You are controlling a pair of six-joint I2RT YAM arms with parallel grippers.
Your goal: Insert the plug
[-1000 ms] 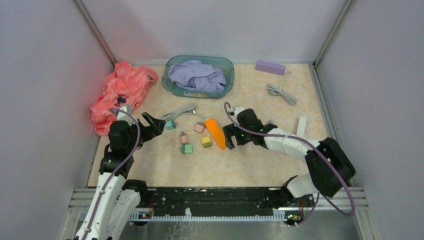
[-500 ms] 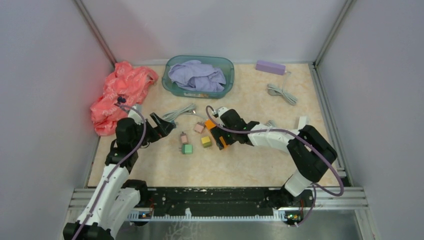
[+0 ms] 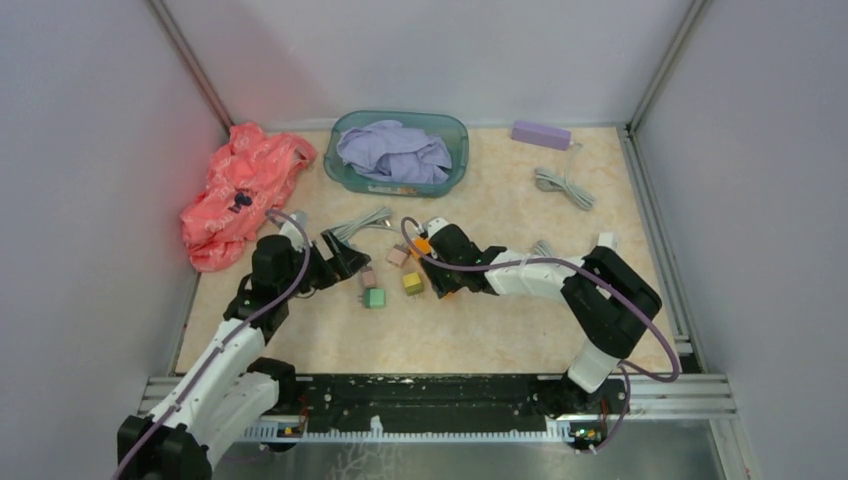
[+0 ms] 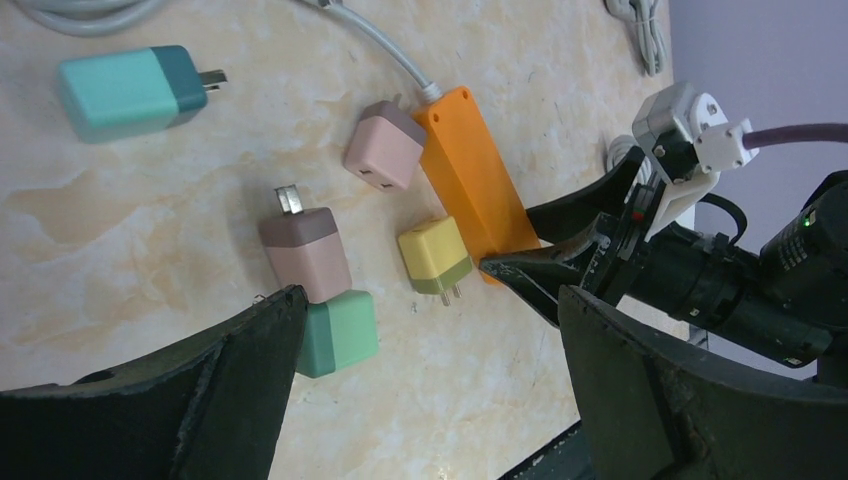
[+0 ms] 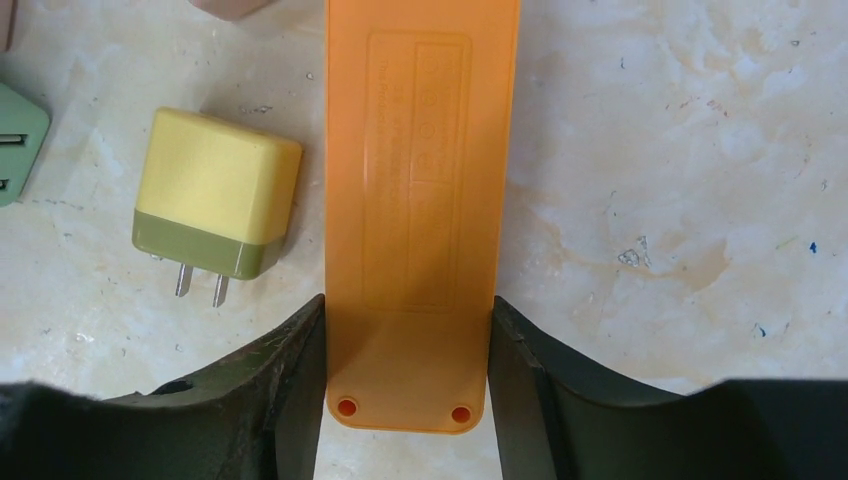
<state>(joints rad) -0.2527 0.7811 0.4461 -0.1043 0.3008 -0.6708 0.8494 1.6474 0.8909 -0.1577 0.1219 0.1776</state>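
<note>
Marbled desk (image 3: pixel 500 330), centre: orange power strip (image 5: pixel 420 200), flat, label side up, no sockets showing. Right end effector (image 5: pixel 405 335) pinches its near end; grip squarely, likely turn it over. Yellow plug (image 5: pixel 215 190) just beside, at 9 o'clock, prongs toward 6. Left end effector (image 4: pixel 432 300) spread wide, empty.

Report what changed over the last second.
The right gripper swung left over the orange power strip and closed on its end. The left gripper, open, reached right toward the plugs. The strip and plugs lie as before.
</note>
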